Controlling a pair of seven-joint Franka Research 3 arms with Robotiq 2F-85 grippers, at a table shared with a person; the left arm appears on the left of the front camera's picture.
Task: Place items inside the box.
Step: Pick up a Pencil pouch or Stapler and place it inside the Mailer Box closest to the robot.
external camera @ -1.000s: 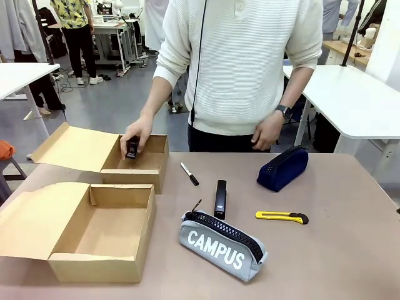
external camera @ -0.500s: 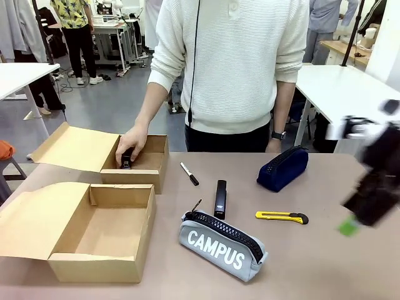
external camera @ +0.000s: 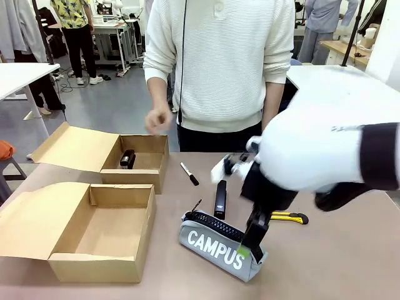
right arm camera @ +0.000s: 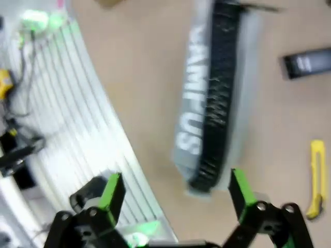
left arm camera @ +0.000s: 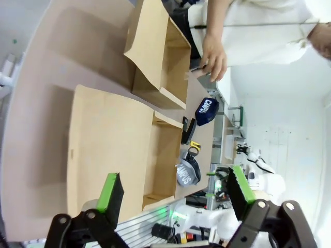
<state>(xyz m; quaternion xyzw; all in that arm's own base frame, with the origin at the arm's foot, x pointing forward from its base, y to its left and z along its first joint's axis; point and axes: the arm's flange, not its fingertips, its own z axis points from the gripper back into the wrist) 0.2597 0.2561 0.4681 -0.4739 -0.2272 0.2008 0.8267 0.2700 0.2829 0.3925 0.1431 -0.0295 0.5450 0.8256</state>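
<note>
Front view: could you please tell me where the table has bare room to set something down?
Bare: the strip between the near box and the case, and the table corner right of the case. Crowded: the case, stapler and knife, with the right gripper over the case.

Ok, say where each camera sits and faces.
Front view: between the arms, facing across the brown table at the person in white; the right arm reaches in.
Left wrist view: high, rolled sideways, past the open left gripper at the nearer open cardboard box.
Right wrist view: down past the open right gripper onto the grey zip pencil case marked CAMPUS.
Shared: that case, in all three.
</note>
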